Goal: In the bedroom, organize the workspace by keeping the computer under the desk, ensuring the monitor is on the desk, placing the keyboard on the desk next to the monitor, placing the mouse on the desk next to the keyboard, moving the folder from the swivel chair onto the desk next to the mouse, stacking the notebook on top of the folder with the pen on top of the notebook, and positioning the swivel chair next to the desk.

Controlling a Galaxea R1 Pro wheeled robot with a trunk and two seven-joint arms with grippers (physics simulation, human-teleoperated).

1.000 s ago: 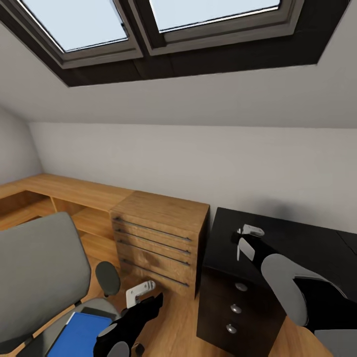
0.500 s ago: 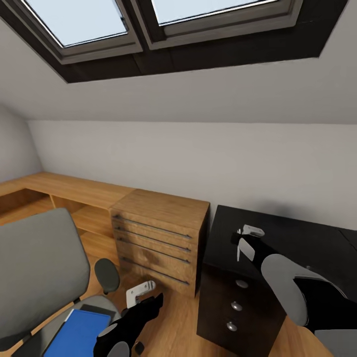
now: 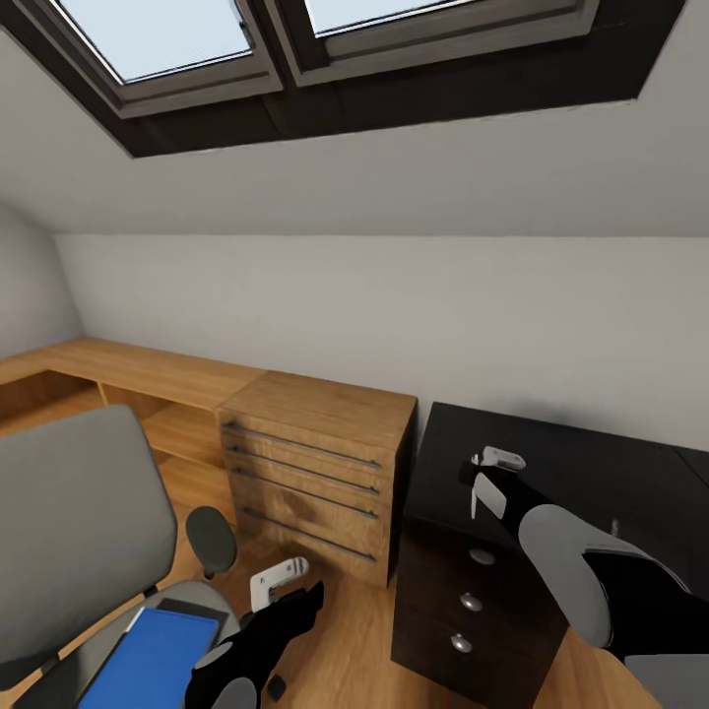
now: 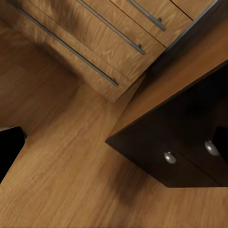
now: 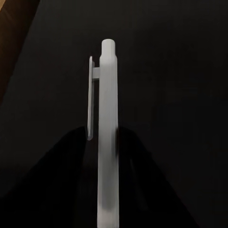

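The whole picture has slid a little since a moment ago, so it is the camera that has tipped, not the things; more of the swivel chair (image 3: 74, 532) seat now shows, and the blue folder (image 3: 153, 658) on it with a dark notebook (image 3: 187, 610) edge peeking out at its far end. Both arms look just as they did. The right gripper (image 3: 489, 471) hangs over the near corner of the black desk (image 3: 551, 463), and its jaws are closed on the white pen (image 5: 107, 137), which sticks straight out past the fingertips with its clip to one side. The left gripper (image 3: 279, 582) floats low over the wooden floor (image 4: 71, 180), just beside the chair seat, with the folder a little behind and beside its jaws; I cannot tell if those jaws are open or closed. The wooden drawer chest (image 3: 315, 463) stands ahead of the left jaws. I think the folder must go to the desk first, so the pen has to wait.
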